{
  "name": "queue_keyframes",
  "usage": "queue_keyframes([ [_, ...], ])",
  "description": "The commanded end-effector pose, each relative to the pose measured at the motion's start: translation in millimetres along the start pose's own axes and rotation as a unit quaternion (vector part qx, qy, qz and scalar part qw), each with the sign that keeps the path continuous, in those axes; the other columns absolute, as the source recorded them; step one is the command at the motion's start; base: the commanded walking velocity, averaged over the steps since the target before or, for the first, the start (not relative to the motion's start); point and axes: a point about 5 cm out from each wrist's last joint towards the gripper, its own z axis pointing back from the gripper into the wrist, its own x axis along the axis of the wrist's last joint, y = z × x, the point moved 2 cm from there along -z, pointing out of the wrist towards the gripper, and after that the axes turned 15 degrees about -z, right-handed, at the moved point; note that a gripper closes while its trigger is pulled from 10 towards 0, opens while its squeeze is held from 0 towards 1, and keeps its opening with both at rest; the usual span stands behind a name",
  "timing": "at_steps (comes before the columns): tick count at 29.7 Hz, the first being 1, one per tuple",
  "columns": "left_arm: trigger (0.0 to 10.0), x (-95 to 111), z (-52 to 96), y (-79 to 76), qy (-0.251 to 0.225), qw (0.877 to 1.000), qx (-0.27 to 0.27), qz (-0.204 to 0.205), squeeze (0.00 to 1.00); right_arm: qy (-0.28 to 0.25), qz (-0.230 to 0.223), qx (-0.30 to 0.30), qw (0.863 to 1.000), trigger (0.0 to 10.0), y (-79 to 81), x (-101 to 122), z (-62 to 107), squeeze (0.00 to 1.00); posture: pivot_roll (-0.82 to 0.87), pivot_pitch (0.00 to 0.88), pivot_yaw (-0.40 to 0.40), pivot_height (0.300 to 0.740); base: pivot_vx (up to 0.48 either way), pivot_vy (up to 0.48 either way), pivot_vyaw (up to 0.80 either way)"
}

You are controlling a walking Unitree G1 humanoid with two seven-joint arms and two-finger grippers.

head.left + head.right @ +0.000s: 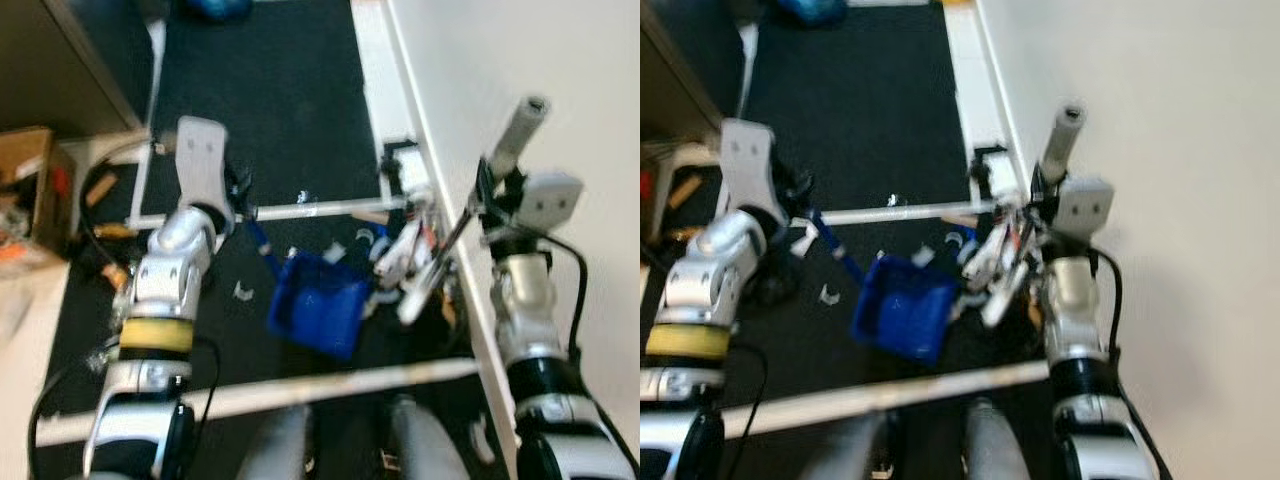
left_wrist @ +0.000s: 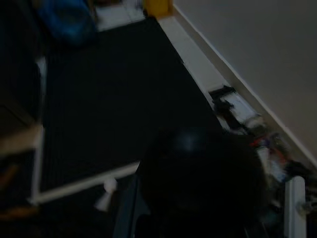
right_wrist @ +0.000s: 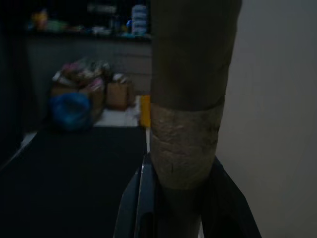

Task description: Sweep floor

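A black floor mat (image 1: 270,110) covers most of the ground, crossed by white strips. A plain white wall (image 1: 540,60) runs down the robot's right side, with a white skirting strip (image 1: 375,90) at its foot. To the left stands a brown cardboard box (image 1: 30,185) beside a pale stretch of floor.

A blue plastic dustpan (image 1: 320,300) sits tilted on the mat in front of the robot's legs, between the two arms. Its blue handle (image 1: 262,242) rises toward the left hand (image 1: 238,190), which closes around the handle's upper end. In the left wrist view that hand is a dark blur.

The right hand (image 1: 487,195) holds a grey-capped broom stick (image 1: 515,135) close against the wall, fingers shut around it. The stick slants down and to the left to a pale broom head (image 1: 425,285), which rests just right of the dustpan among a heap of mixed litter (image 1: 405,255) along the skirting. The right wrist view shows the stick (image 3: 188,99) up close, wrapped in brownish tape.

Small white scraps of paper (image 1: 243,292) lie scattered on the mat around the dustpan, some just beside the far white strip.
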Motion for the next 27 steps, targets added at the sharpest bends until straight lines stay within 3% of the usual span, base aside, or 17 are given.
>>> queue_keyframes([
  [1, 10.0, 5.1, 1.7, 5.0, -0.014, 1.000, 0.005, 0.000, 0.00, -0.013, 0.007, 0.004, 1.000, 10.0, 0.0, 3.8, 0.6, 0.00, 0.06, 0.186, 0.037, 0.740, 0.000, 0.000, 0.00],
  [23, 10.0, -7.8, -1.3, 3.9, 0.005, 1.000, 0.014, 0.001, 0.00, 0.002, 0.020, -0.002, 1.000, 10.0, -3.3, -3.3, 2.3, 0.00, 0.06, 0.193, 0.035, 0.740, 0.000, 0.000, 0.00],
  [27, 10.0, -17.5, -3.4, 0.3, 0.019, 1.000, 0.012, 0.002, 0.00, 0.016, 0.061, 0.010, 0.998, 10.0, -3.3, -9.3, 4.6, 0.00, 0.06, 0.201, 0.031, 0.740, 0.000, 0.000, 0.00],
])
